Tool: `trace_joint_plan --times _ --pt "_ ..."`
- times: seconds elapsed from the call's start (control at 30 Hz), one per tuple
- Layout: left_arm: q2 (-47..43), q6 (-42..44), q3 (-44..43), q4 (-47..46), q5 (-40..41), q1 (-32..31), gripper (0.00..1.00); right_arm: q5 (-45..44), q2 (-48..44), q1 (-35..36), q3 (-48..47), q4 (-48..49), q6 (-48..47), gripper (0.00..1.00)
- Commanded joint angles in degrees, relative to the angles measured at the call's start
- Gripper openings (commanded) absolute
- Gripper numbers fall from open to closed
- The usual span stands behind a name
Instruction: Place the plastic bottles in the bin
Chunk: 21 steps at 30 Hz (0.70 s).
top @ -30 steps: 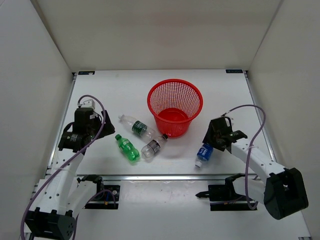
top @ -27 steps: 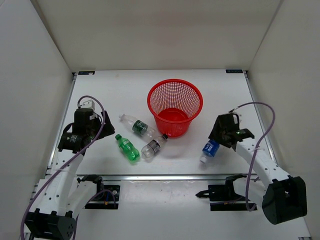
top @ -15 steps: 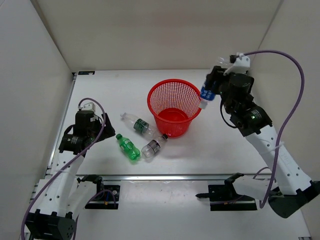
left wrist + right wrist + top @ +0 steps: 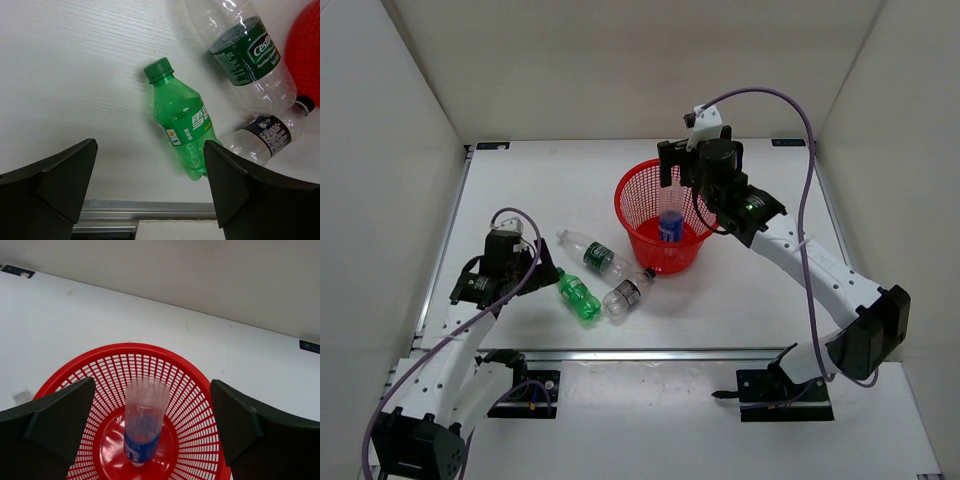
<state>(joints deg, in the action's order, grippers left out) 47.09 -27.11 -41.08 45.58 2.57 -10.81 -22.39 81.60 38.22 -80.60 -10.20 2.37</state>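
Hanging wide open over the bin, one bottle inside.
The right gripper [image 4: 152,384] gapes empty above the bin [image 4: 192,407], mid-table toward the far edge; the blue-label bottle [image 4: 144,425] sits cap-down inside. The left gripper [image 4: 150,145], equally wide, hovers beside the green bottle [image 4: 182,130] by the near edge. A skewed pinch could roll it against the two clear bottles [image 4: 245,55] just beside.

L arm [image 4: 450,345] crouched low, fingers [image 4: 55,180] spread wide; R arm [image 4: 800,265] stretched fwd & up, wrist nearly level, its fingers also wide apart.
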Motion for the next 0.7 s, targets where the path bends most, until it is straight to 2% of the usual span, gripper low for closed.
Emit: trace_joint_plan --times 0.0,0.17,0.33,0.47,0.67 --pt "0.5 -1.3 1.0 -2.7 -0.9 -1.0 0.99 0.2 -4.9 0.8 -2.2 6.2 -1.8 0.97" --pt "3.6 -3.9 2.1 -4.9 0.9 -3.1 0.99 -0.9 -6.8 0.6 -2.5 4.0 -4.0 1.00" --pt "6.8 -7.6 3.4 -10.2 1.6 -4.7 0.99 -6.6 -14.6 2.0 6.0 2.6 -2.6 0.99" --pt "10.8 -9.6 3.9 -12.6 5.6 -7.4 0.99 -5.6 -22.2 -3.0 12.4 -4.0 3.9 0.99" --pt "16.4 -12.6 4.6 -16.0 6.6 -9.3 0.98 -5.6 -30.3 -9.2 17.8 -12.1 9.2 1.00"
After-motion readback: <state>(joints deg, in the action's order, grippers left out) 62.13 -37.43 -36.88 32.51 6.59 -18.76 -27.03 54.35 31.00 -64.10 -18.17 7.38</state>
